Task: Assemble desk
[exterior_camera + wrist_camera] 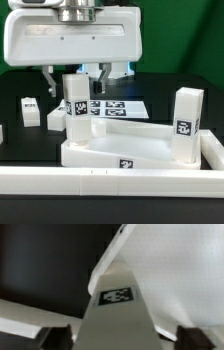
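The main risk is at the leg (76,112) standing between the fingers (48,75) of the claw (77,80). The claw is apart, one finger on each side of the post. The exterior view shows a gap on both sides, so nothing clamps the post. If the claw closes off-centre, one finger would meet the post first and push it askew at its corner. I judge that a tilted post would bind, or pop loose, when pressed or turned. How deep it sits in the socket cannot be told. A lift on a poor grip could also drag the slab (130,148) over the bench (18,62), since only the rail (110,182) along its six and three o'clock edges looks able to brace it.

The desk is a white slab with a raised rim, lying flat at the middle of the exterior view. The straddled leg stands upright at its ten o'clock corner, tag toward the camera. A second leg (187,122) stands upright at the three o'clock corner. Two loose legs (30,108) lie on the bench at nine o'clock, near the slab. The marker board (120,105) lies flat at twelve o'clock beyond it. In the wrist view the leg (120,319) shows its tag against the pale slab (180,274).
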